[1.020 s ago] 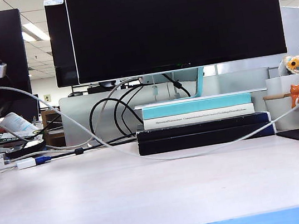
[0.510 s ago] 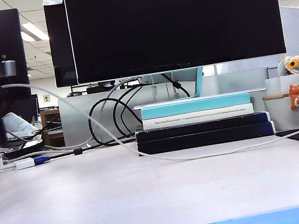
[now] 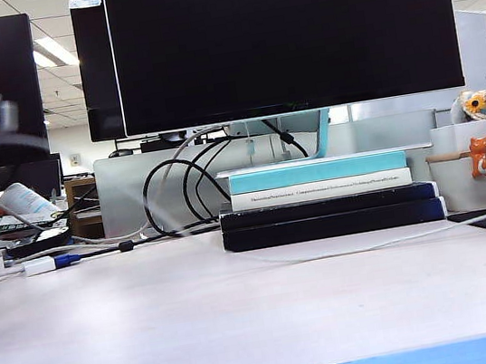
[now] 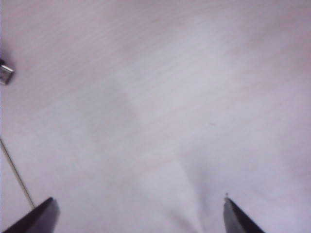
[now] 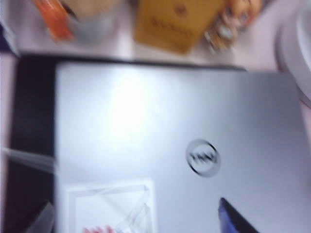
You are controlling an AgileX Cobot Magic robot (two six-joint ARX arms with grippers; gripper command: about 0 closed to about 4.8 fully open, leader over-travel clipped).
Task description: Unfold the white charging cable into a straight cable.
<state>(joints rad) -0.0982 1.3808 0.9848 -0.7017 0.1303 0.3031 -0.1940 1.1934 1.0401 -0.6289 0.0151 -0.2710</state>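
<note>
Since the earlier frame, the right part of the white charging cable [image 3: 389, 240] has dropped down by the desk [image 3: 247, 328] in front of the stacked books [image 3: 329, 206]; its left portion still arcs up in the air and is motion-blurred. The left gripper [image 4: 138, 216] sits above the bare desk, jaws spread wide, holding nothing. The right gripper [image 5: 136, 216] hangs over a closed silver laptop [image 5: 170, 126], jaws apart and empty; a blurred cable streak lies beside it.

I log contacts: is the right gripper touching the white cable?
Apart. Right wrist view: the right gripper is open above the laptop; the white cable passes aside, clear of both fingers.
</note>
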